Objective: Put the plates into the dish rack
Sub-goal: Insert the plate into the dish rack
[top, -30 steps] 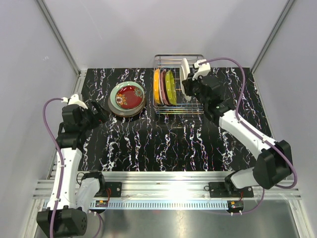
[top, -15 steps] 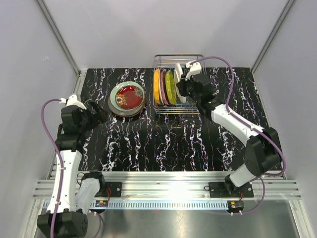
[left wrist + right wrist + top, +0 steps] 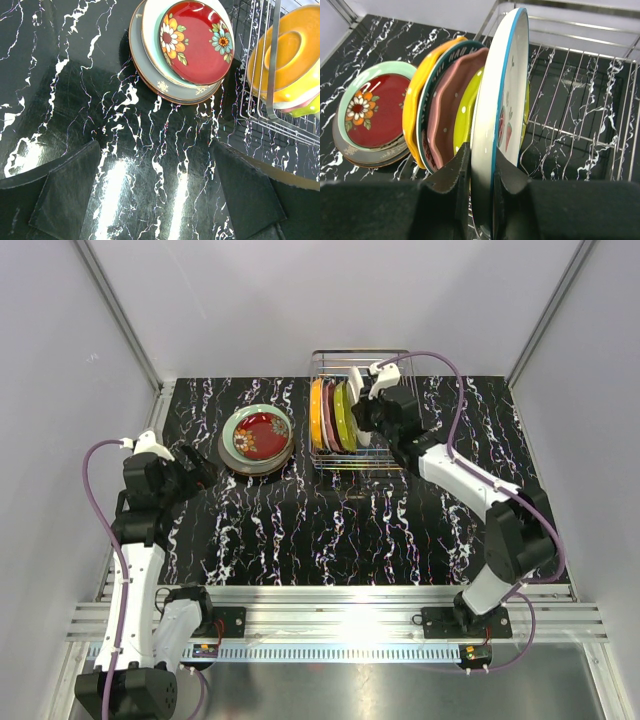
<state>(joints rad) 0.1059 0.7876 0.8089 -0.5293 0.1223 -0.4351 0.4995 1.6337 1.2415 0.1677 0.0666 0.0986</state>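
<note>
Black, white-veined marble tabletop (image 3: pixel 330 530), grey walls (image 3: pixel 330 300) on three sides, and the right gripper (image 3: pixel 481 172) was pinched narrow on the rim of the white, blue-edged round plate with red motifs (image 3: pixel 502 90). That plate stood upright inside the shiny wire dish rack (image 3: pixel 580 37), just beside the orange, dark-rimmed, pink and yellow-green plates (image 3: pixel 447 105). The left gripper (image 3: pixel 155 145) hung spread wide over bare tabletop near the stack topped by the red floral plate (image 3: pixel 195 42); the rack's right-hand slots stood open.

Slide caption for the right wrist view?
Right gripper grips a white plate upright at the dish rack, beside four racked plates.
</note>
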